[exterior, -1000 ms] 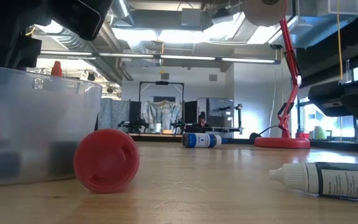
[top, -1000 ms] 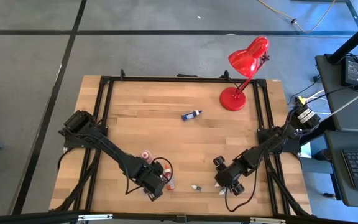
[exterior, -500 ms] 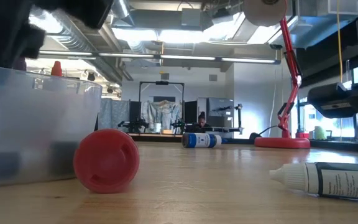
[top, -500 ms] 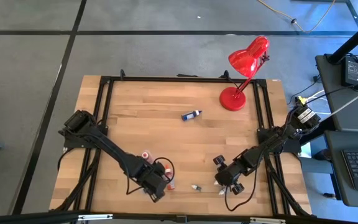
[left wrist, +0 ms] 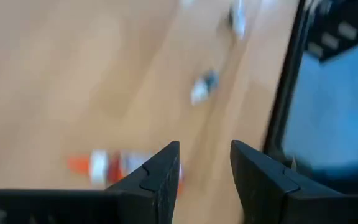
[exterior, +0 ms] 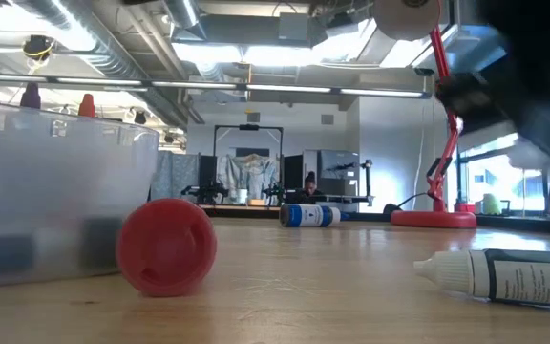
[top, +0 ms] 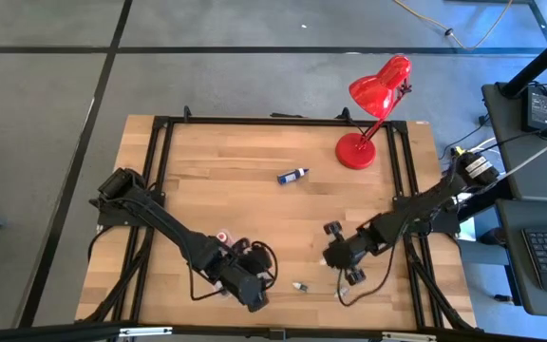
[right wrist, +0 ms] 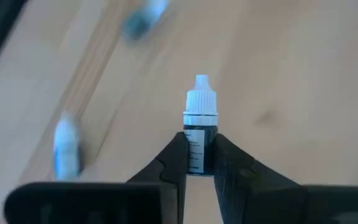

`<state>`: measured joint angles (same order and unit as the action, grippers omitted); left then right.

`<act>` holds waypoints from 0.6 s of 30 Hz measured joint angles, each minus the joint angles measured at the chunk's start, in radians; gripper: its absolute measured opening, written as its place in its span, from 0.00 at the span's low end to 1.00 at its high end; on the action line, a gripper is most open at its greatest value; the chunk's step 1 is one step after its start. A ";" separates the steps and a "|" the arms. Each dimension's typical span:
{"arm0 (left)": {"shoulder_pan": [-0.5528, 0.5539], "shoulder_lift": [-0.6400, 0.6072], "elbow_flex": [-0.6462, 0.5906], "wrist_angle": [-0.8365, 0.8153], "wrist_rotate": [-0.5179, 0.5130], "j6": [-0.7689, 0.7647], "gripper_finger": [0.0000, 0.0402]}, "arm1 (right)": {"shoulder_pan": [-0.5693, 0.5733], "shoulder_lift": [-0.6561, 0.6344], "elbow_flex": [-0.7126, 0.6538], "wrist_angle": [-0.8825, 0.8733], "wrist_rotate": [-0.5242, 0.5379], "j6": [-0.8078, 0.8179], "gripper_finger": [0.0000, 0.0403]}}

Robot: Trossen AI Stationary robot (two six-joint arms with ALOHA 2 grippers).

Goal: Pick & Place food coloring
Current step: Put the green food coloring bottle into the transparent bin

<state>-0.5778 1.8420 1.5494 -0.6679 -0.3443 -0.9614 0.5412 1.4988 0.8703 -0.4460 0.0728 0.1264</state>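
Note:
My right gripper [top: 331, 258] is shut on a dark food coloring bottle [right wrist: 200, 127] with a white cap, above the table's near right part. My left gripper [top: 255, 296] hangs open over the near middle, and in its wrist view nothing is between its fingers [left wrist: 205, 168]. A red-orange bottle [left wrist: 104, 167] lies on the wood just beyond it. Loose on their sides lie a dark bottle [exterior: 499, 275], a red one [exterior: 165, 246] and a blue one [top: 292, 175]. The clear tray [exterior: 55, 201] holds upright bottles, whose tips [exterior: 86, 103] show above its wall. My right gripper pinches the bottle's dark body [right wrist: 199, 149] between its two fingers, below the white cap. The fingers slant down and lie along the bottle. Its cap [right wrist: 201, 102] sticks out past the fingertips. The bottle hangs clear of the wood.
A red desk lamp [top: 373, 114] stands at the far right corner. Two small bottles [top: 300, 286] [top: 343, 294] lie near the front edge between the arms. Black frame rails run along the table's left and right sides. The middle of the wood is bare.
My right gripper has risen and drawn away from the near edge, toward the table's middle. My left gripper has gone up and a little toward the right along the near edge, leaving the low view, so that the tray's bottle tips now show.

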 joint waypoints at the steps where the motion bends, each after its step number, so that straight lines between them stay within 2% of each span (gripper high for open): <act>1: 0.000 0.000 0.001 0.027 -0.045 0.040 0.34 | -0.013 -0.017 0.035 -0.026 0.020 -0.001 0.15; 5: 0.007 0.000 0.002 0.147 -0.212 0.206 0.35 | -0.058 -0.066 0.182 -0.081 0.096 0.000 0.15; 8: 0.021 0.000 0.002 0.234 -0.284 0.308 0.34 | -0.068 -0.077 0.289 -0.120 0.137 0.024 0.16; 13: 0.050 0.000 0.002 0.358 -0.304 0.422 0.34 | -0.053 -0.077 0.417 -0.161 0.144 -0.002 0.16; 18: 0.086 0.000 0.002 0.439 -0.300 0.451 0.34 | -0.034 -0.076 0.451 -0.160 0.144 -0.008 0.16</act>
<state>-0.4918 1.8420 1.5517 -0.2289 -0.6442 -0.5101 0.5071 1.4226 1.3212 -0.6063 0.2170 0.1186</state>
